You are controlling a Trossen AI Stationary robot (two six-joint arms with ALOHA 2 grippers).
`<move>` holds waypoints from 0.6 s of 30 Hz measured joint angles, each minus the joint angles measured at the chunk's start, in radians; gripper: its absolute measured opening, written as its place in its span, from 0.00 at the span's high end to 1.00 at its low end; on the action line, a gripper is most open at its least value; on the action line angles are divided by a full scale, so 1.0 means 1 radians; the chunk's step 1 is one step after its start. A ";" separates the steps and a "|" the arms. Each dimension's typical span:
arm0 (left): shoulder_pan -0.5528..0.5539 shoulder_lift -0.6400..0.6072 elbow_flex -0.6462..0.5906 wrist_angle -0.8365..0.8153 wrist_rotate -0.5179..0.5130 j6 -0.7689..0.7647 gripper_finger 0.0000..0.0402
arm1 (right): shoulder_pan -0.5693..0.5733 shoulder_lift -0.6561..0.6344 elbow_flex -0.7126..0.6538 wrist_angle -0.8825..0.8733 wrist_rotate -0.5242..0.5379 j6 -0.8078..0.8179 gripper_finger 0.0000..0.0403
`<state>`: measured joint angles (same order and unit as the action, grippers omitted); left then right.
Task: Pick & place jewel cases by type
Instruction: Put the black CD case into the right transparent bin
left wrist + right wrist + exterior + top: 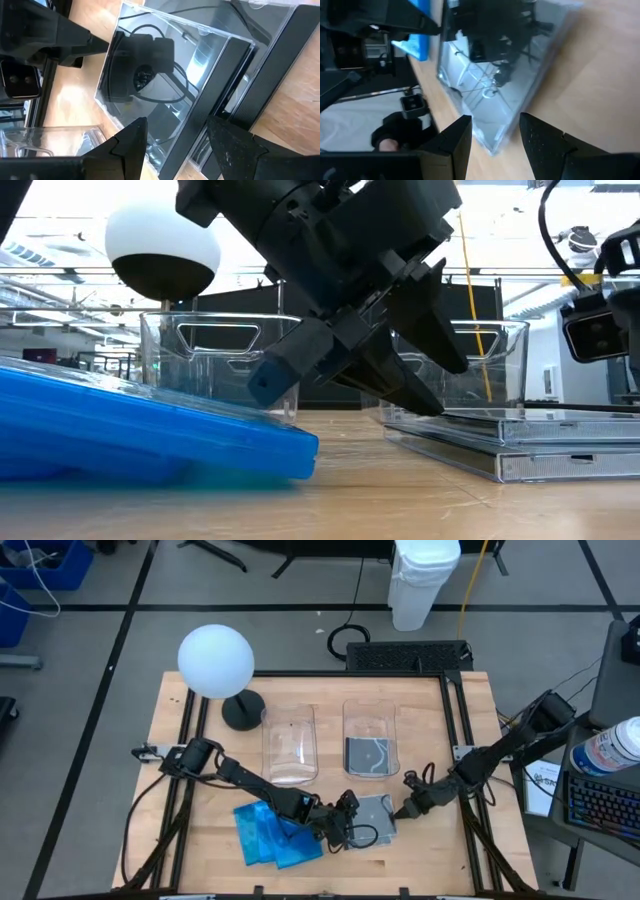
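Table: wooden table (200,840), near edge holding the cases.
Left gripper (352,832): gaping partway, straddling the clear jewel cases' (376,815) edge, grasping nothing.
Right gripper (405,810): gaping partway at the opposite edge, holding nothing.
Clear jewel cases: lying stacked flat, grey inserts showing.
Blue jewel cases (272,834): sitting piled beside.

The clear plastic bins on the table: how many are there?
2. The left bin stands mid-table beside the lamp base and looks empty; the right bin next to it holds a clear jewel case.

Overhead, table-level, two wrist views (clear case (165,85) shared)
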<state>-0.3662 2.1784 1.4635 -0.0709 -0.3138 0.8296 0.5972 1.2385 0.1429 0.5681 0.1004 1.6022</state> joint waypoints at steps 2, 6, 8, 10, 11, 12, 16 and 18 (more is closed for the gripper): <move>0.001 0.000 0.000 0.000 -0.001 0.003 0.47 | 0.000 0.030 0.000 0.026 -0.001 -0.006 0.61; 0.001 0.000 0.000 0.007 0.000 0.003 0.47 | 0.000 0.081 -0.001 0.051 -0.002 -0.005 0.61; 0.003 0.000 0.000 0.010 0.000 0.003 0.47 | 0.000 0.102 -0.001 0.061 -0.002 -0.005 0.61; 0.008 0.000 0.000 0.014 0.008 0.003 0.47 | 0.000 0.117 -0.001 0.077 -0.003 -0.004 0.61; 0.010 0.000 0.000 0.015 0.019 0.002 0.47 | 0.000 0.124 -0.001 0.083 -0.015 -0.002 0.61; 0.012 0.000 0.000 0.016 0.029 0.001 0.47 | 0.000 0.128 -0.001 0.082 -0.027 0.006 0.61; 0.015 0.000 0.000 0.017 0.040 -0.001 0.47 | 0.000 0.124 -0.002 0.079 -0.083 0.013 0.61; 0.015 0.000 0.000 0.017 0.039 0.000 0.47 | 0.000 0.111 -0.002 0.076 -0.099 0.013 0.61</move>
<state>-0.3508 2.1784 1.4635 -0.0541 -0.2745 0.8291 0.5968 1.3492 0.1410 0.6443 0.0015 1.6148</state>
